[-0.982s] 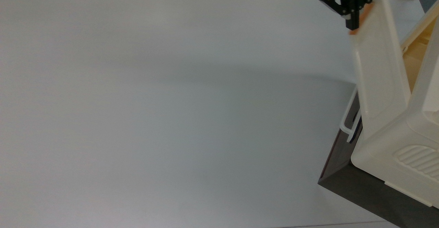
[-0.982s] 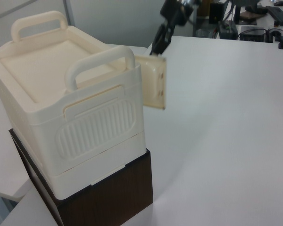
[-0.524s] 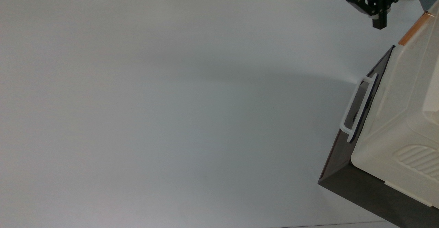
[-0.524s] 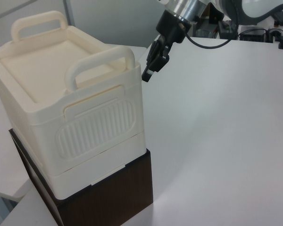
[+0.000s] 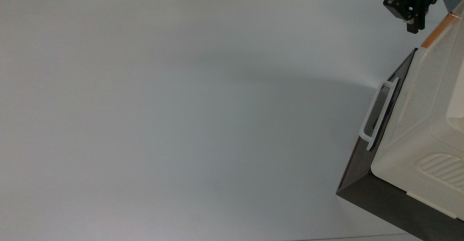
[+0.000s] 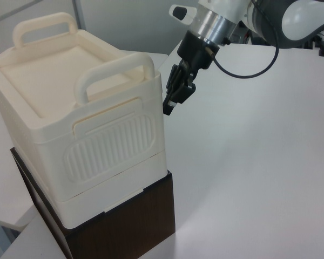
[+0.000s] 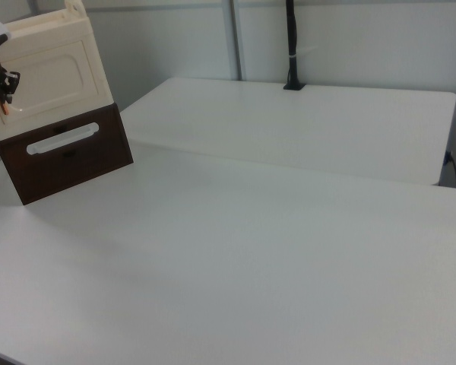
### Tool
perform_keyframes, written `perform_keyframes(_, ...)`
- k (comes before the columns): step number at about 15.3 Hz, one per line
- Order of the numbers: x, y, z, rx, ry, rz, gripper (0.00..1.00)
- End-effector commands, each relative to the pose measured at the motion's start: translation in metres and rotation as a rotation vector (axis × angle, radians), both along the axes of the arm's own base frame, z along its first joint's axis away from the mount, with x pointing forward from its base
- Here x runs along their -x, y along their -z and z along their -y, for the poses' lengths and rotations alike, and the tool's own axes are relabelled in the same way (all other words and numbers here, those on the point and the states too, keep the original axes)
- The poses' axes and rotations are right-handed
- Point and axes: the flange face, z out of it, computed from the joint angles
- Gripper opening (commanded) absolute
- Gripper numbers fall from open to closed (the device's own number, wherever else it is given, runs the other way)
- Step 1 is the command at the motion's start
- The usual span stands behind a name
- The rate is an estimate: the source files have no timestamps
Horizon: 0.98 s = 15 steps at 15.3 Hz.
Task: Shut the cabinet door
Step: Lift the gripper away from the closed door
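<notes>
White table (image 5: 181, 107) bare. Cabinet door (image 7: 49, 76), ajar a second ago, now lying flush against cabinet (image 6: 75, 124). Gripper (image 6: 173, 101) hovering just beside orange handle (image 5: 436, 30); finger state unreadable. Closing looking complete.

Your support: white table (image 5: 188, 117) | on it: dark brown base (image 7: 68, 163) carrying the cream cabinet (image 6: 81, 124), just beside the gripper (image 5: 413, 29)
</notes>
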Motion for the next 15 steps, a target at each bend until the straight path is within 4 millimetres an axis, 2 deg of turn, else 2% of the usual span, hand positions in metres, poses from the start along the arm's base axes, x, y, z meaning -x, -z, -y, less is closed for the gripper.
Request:
perform_keyframes(1, 0.008, -0.024, 0.014, -0.007, 0.002, -0.003, 0.18)
perform_keyframes(3, 0.006, -0.027, 0.03, 0.03, 0.014, -0.037, 0.25)
perform_keyframes(5, 0.004, -0.033, 0.055, 0.085, 0.034, -0.067, 0.38)
perform_keyframes(9, 0.006, -0.033, 0.098, 0.179, 0.073, -0.205, 0.96)
perform_keyframes(10, 0.011, -0.034, 0.112, 0.232, 0.079, -0.249, 1.0)
perform_keyframes(15, 0.017, -0.052, 0.197, 0.328, 0.196, -0.395, 1.0)
